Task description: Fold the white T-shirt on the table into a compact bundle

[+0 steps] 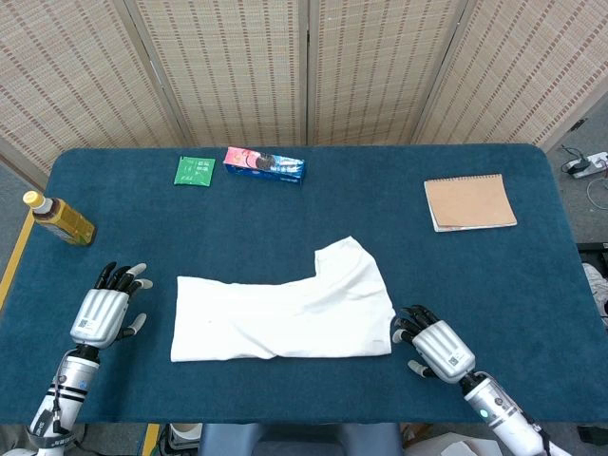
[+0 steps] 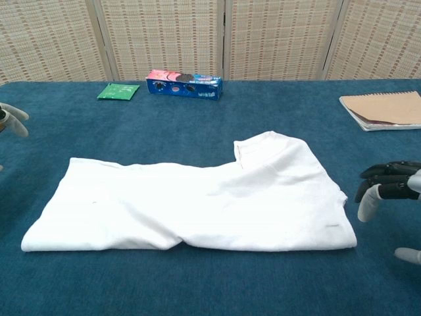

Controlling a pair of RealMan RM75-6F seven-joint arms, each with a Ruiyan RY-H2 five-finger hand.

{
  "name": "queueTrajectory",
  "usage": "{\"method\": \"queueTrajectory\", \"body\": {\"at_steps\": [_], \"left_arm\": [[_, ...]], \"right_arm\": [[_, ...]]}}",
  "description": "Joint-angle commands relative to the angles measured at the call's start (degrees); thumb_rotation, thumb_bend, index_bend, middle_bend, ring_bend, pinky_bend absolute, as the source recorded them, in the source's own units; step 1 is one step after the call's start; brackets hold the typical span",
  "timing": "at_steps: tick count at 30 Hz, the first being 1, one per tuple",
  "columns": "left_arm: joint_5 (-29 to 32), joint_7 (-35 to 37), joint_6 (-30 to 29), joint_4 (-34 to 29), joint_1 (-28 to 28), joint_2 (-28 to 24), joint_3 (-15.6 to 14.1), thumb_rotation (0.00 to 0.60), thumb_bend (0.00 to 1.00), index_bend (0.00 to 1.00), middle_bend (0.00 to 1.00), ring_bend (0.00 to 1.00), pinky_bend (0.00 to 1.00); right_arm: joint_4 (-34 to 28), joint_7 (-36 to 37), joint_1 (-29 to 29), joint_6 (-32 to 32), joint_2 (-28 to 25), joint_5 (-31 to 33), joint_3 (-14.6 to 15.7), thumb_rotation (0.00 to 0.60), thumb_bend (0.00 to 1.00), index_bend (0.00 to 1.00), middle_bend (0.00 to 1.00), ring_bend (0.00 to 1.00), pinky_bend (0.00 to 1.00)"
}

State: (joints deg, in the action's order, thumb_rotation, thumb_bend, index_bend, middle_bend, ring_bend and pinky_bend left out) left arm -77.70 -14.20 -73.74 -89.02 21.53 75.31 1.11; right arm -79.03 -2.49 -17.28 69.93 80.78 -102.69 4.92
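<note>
The white T-shirt (image 1: 285, 313) (image 2: 197, 201) lies flat on the blue table, folded into a long strip with one raised flap toward the right end. My left hand (image 1: 103, 312) hovers open just off the shirt's left end, fingers spread; only its fingertips (image 2: 14, 120) reach the chest view's left edge. My right hand (image 1: 432, 344) (image 2: 389, 189) sits low beside the shirt's right end, fingers apart and holding nothing, a small gap from the cloth.
A bottle of tea (image 1: 59, 219) stands at the far left edge. A green packet (image 1: 195, 170) and a blue biscuit box (image 1: 264, 163) sit at the back. A brown notebook (image 1: 468, 201) lies at the back right.
</note>
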Motion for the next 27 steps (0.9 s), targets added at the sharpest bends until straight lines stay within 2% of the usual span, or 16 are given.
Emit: {"method": "queueTrajectory", "body": {"at_steps": [1, 17, 27], "left_arm": [[-0.07, 0.08, -0.01, 0.00, -0.16, -0.05, 0.08, 0.600, 0.33, 0.37, 0.14, 0.11, 0.00], [-0.53, 1.78, 0.78, 0.44, -1.31, -0.24, 0.50, 0.600, 0.33, 0.36, 0.14, 0.10, 0.00], [-1.12, 2.79, 0.72, 0.68, -1.78, -0.30, 0.89, 0.600, 0.33, 0.36, 0.14, 0.10, 0.00]], "right_arm": [[1.85, -0.74, -0.88, -0.26, 2.37, 0.23, -0.63, 0.600, 0.19, 0.40, 0.29, 0.12, 0.12], [6.91, -1.17, -3.52, -0.77, 7.72, -0.20, 0.29, 0.600, 0.19, 0.45, 0.30, 0.13, 0.12], [9.44, -1.17, -4.33, -0.21, 9.56, -0.11, 0.65, 0.600, 0.30, 0.49, 0.32, 0.15, 0.12]]}}
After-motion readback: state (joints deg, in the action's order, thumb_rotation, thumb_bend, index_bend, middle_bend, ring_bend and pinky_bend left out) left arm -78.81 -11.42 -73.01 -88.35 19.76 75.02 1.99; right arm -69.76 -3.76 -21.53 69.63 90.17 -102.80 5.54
